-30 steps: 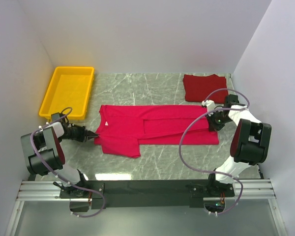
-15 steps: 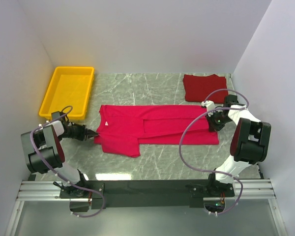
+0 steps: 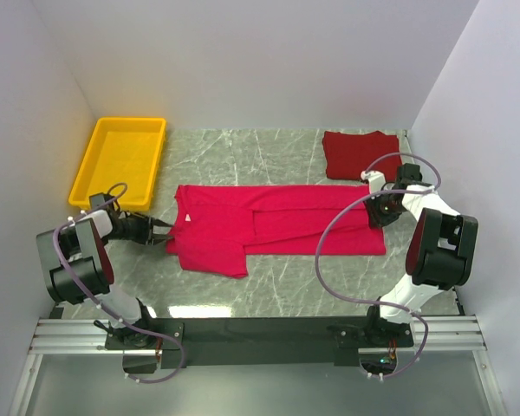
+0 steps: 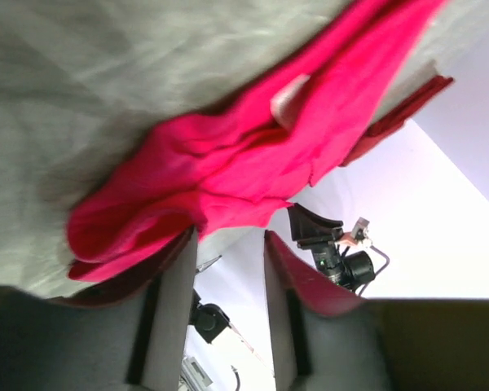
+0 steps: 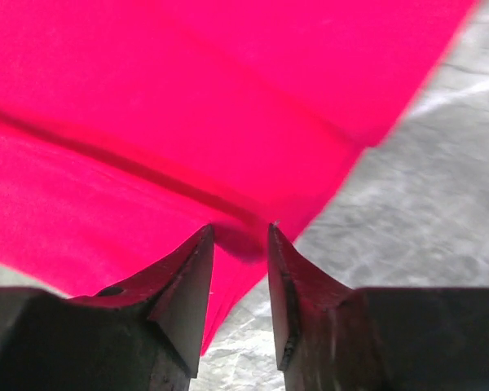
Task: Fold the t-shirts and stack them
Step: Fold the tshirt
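The crimson-pink t-shirt [image 3: 277, 225] lies across the middle of the table, its long sides folded in to make a band. Its white neck label [image 3: 188, 219] is at the left end. The maroon t-shirt [image 3: 361, 154] sits folded at the back right. My left gripper [image 3: 160, 234] is low at the pink shirt's left edge. In the left wrist view it [image 4: 228, 236] is open, with the bunched pink cloth [image 4: 228, 163] just past the fingertips. My right gripper [image 3: 370, 211] is at the shirt's right end. In the right wrist view it [image 5: 240, 232] is open, its tips touching a small ridge of pink cloth [image 5: 187, 106].
A yellow plastic tray [image 3: 87, 169] stands at the back left, close behind my left arm. White walls close in the table at the left, back and right. Grey marble tabletop [image 3: 277, 277] shows in front of the pink shirt.
Both grippers were shut on the pink shirt's ends and now have their jaws apart. The shirt lies flat where it was. My left gripper has shifted slightly toward the back.
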Controlling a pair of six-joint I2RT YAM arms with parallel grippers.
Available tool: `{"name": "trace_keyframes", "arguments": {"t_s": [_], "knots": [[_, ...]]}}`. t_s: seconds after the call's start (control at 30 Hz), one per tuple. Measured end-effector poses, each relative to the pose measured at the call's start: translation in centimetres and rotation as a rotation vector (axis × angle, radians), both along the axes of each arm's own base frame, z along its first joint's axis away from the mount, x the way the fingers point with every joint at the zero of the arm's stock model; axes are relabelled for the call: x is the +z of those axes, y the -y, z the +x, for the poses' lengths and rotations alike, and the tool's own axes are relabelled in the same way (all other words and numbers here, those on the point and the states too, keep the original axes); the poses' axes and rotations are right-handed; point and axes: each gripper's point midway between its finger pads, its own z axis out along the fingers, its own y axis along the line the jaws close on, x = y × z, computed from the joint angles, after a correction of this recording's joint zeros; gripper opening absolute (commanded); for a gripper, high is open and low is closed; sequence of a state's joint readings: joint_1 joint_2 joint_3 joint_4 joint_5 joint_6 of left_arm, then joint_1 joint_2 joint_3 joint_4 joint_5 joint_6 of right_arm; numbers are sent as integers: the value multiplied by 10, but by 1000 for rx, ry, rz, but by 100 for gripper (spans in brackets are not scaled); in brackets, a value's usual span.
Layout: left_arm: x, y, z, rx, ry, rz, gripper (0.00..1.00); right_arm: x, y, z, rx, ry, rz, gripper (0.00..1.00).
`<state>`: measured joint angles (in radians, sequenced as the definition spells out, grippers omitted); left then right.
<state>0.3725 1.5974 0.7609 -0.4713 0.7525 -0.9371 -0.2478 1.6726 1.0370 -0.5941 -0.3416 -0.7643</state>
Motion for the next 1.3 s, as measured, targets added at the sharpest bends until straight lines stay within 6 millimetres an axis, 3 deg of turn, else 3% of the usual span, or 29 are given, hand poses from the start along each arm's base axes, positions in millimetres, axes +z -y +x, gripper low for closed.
{"name": "trace_keyframes", "arguments": {"t_s": [0.13, 0.3, 0.37, 0.43, 0.5, 0.6, 0.67, 0.7, 0.83, 0.93, 1.03, 1.17, 1.3], "knots": [[16, -1, 8, -6, 63, 4, 51, 8, 8, 9, -76, 35, -28, 44], [53, -3, 22, -26, 206, 31, 56, 26, 16, 20, -160, 107, -58, 45], [67, -4, 28, -53, 271, 50, 56, 38, 11, 23, -159, 137, -34, 47], [84, -8, 35, -87, 342, 88, 64, 52, -4, 23, -78, 155, 10, 54], [103, -16, 44, -117, 418, 166, 65, 65, -32, 18, 70, 170, 55, 55], [135, -40, 58, -126, 537, 393, 68, 77, -106, -7, 440, 195, 115, 62], [156, -56, 56, -101, 600, 544, 93, 78, -154, -33, 675, 209, 153, 62], [168, -63, 53, -77, 628, 610, 99, 78, -177, -49, 786, 213, 172, 62], [206, -81, 35, 39, 710, 779, 100, 73, -246, -92, 1074, 201, 201, 60], [204, -87, 26, 73, 696, 813, 99, 64, -297, -115, 1201, 208, 180, 60], [184, -89, 17, 75, 631, 807, 99, 50, -342, -136, 1272, 207, 157, 60], [162, -86, 0, 72, 560, 799, 99, 30, -375, -147, 1287, 223, 109, 61], [166, -84, -10, 83, 565, 818, 100, 10, -398, -154, 1287, 239, 54, 62]]}}
